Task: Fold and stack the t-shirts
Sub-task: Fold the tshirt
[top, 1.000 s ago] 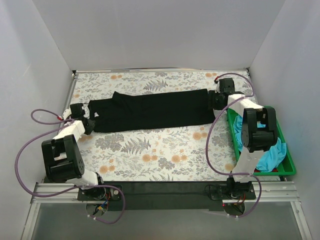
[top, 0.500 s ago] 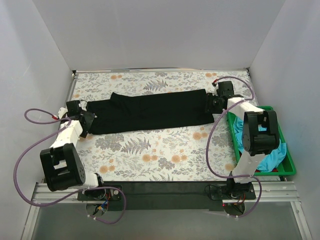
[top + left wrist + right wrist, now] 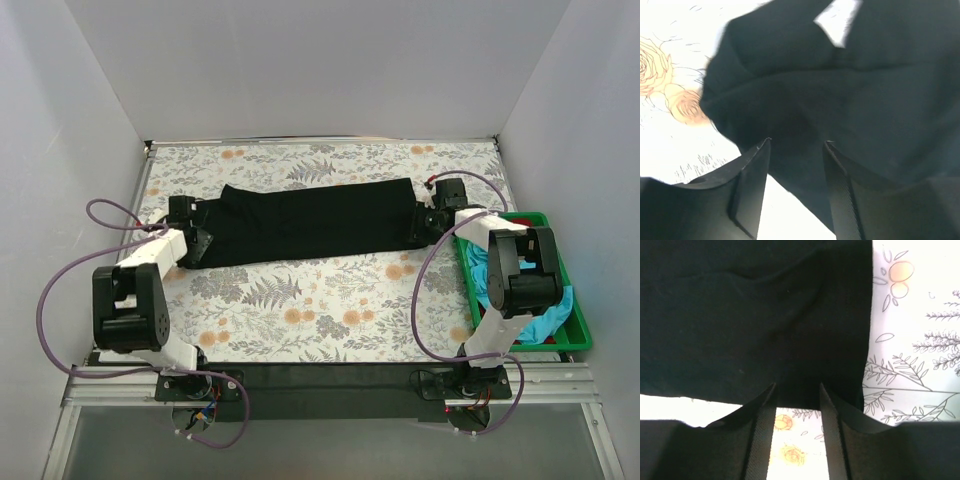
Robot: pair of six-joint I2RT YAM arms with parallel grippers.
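Observation:
The black t-shirt [image 3: 310,220] lies folded into a long band across the floral table, running left to right. My left gripper [image 3: 200,238] sits at the band's left end. In the left wrist view its jaws [image 3: 795,145] stand apart, with black cloth [image 3: 840,100] under and between the tips. My right gripper [image 3: 425,218] is at the band's right end. In the right wrist view the open gripper [image 3: 797,387] has its tips at the near hem of the shirt [image 3: 755,315], with bare table showing between the fingers. A turquoise t-shirt [image 3: 545,315] lies crumpled in the tray.
A green plastic tray [image 3: 583,330] stands at the right edge beside the right arm. White walls close in the table on the left, back and right. Purple cables loop off both arms. The floral cloth [image 3: 320,300] spreads in front of the shirt.
The left gripper let go of the shirt's left end, swung out to the left, and came back over that end. The right gripper slid slightly nearer along the right end, its jaws narrowing.

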